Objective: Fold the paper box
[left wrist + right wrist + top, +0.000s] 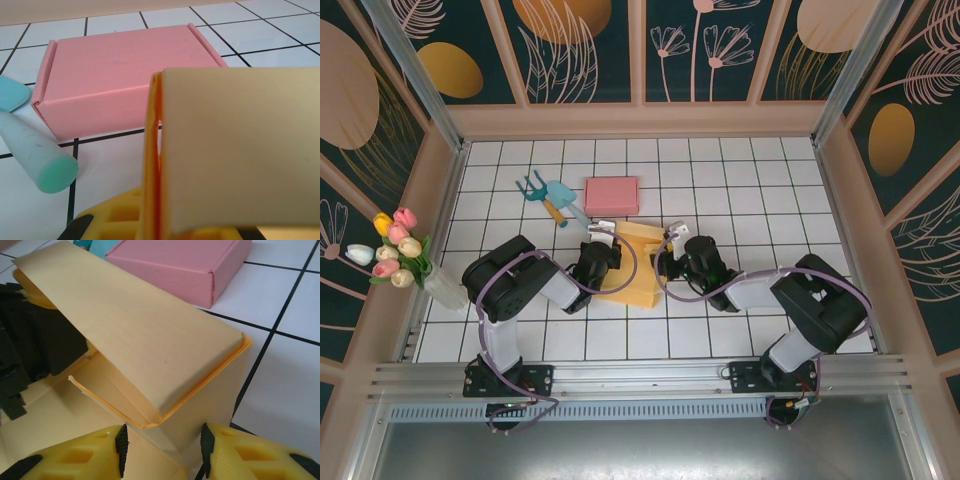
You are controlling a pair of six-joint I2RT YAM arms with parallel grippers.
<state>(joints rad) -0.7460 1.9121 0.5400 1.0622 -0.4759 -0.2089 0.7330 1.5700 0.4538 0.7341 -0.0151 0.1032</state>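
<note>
Flap (135, 340) of yellow box (638, 275) sits pinched by left end effector (605, 233).

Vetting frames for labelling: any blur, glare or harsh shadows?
Top view: sharp, evenly lit, no harsh shadows. Left wrist: yellow box close to the lens looks soft; pink box is crisper. Right wrist: no glare, fingers slightly soft.

Both arms rise from the bottom of the top view, elbows out to the sides, forearms angled inward toward the centre. The left gripper (606, 240) is pinched closed on a flap of the paper box (640, 285). The right gripper (162, 440) has its yellow fingers (80, 457) partly spread.
</note>
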